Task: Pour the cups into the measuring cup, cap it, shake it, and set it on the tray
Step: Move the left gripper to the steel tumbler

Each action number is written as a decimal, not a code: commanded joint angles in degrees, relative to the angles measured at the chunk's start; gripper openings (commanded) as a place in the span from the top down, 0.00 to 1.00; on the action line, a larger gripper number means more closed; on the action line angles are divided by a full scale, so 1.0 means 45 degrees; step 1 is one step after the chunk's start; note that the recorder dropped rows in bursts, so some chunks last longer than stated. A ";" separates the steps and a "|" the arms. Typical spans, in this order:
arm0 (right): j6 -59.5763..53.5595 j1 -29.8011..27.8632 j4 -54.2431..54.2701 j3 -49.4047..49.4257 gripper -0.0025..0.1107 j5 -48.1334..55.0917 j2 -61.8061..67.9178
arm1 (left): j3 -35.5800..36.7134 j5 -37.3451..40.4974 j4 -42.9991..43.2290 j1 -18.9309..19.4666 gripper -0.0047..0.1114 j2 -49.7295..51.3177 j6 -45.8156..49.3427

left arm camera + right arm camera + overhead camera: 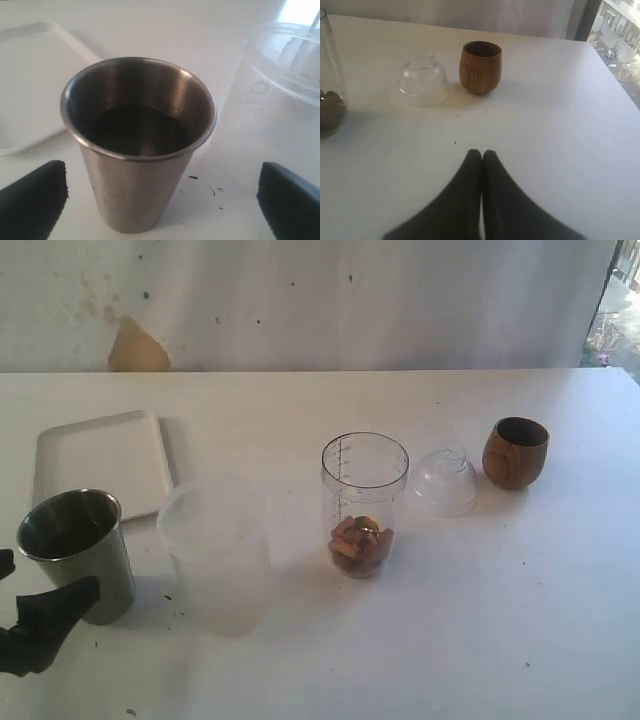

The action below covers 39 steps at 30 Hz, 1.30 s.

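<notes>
The steel tumbler stands upright at the table's front left, dark inside. My left gripper is open, its fingers wide on either side of the tumbler and clear of it. The measuring cup stands mid-table with brown pieces in its base. Its clear domed cap lies to the right of it. The brown wooden cup stands further right. My right gripper is shut on nothing, hovering over bare table short of the wooden cup. The white tray lies back left.
A wide frosted plastic cup stands just right of the tumbler, between it and the measuring cup. A white wall with a brown stain backs the table. A window lies beyond the table's right edge.
</notes>
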 commanded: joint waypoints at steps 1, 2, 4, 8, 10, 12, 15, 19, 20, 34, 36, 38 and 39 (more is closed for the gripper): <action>0.0075 -0.0001 -0.0033 0.0079 0.98 0.0008 -0.0043 | -0.0005 -0.0929 -0.0360 -0.0043 0.12 0.1284 0.0931; 0.0075 -0.0001 -0.0033 0.0079 0.98 0.0008 -0.0043 | -0.0005 -0.1162 -0.0360 -0.0043 0.12 0.1825 0.1331; 0.0075 -0.0001 -0.0033 0.0079 0.98 0.0008 -0.0043 | -0.0005 -0.1624 -0.0463 -0.0043 0.12 0.2453 0.1873; 0.0075 -0.0001 -0.0033 0.0079 0.98 0.0008 -0.0043 | -0.0029 -0.2856 -0.1230 -0.0043 0.12 0.3568 0.2578; 0.0075 -0.0001 -0.0033 0.0079 0.98 0.0008 -0.0043 | -0.0105 -0.3400 -0.1288 -0.0043 0.12 0.4129 0.2954; 0.0075 -0.0001 -0.0033 0.0079 0.98 0.0008 -0.0043 | -0.0291 -0.3513 -0.1288 -0.0043 0.12 0.4621 0.2980; 0.0075 -0.0001 -0.0033 0.0079 0.98 0.0008 -0.0043 | -0.0642 -0.3578 -0.1316 -0.0043 0.12 0.5259 0.3004; 0.0075 -0.0001 -0.0033 0.0079 0.98 0.0008 -0.0043 | -0.1116 -0.3667 -0.1316 -0.0043 0.12 0.5960 0.3270; 0.0075 -0.0001 -0.0033 0.0079 0.98 0.0008 -0.0043 | -0.1192 -0.3667 -0.1316 -0.0043 0.12 0.6083 0.3308; 0.0075 -0.0001 -0.0033 0.0079 0.98 0.0008 -0.0043 | -0.2300 -0.4206 -0.1258 -0.0043 0.12 0.7324 0.3569; 0.0075 -0.0001 -0.0033 0.0079 0.98 0.0008 -0.0043 | -0.2329 -0.4561 -0.1258 -0.0043 0.12 0.7442 0.3608; 0.0075 -0.0001 -0.0033 0.0079 0.98 0.0008 -0.0043 | -0.2329 -0.4782 -0.1258 -0.0043 0.12 0.7633 0.3661; 0.0075 -0.0001 -0.0033 0.0079 0.98 0.0008 -0.0043 | -0.2329 -0.4782 -0.1258 -0.0043 0.12 0.7725 0.3814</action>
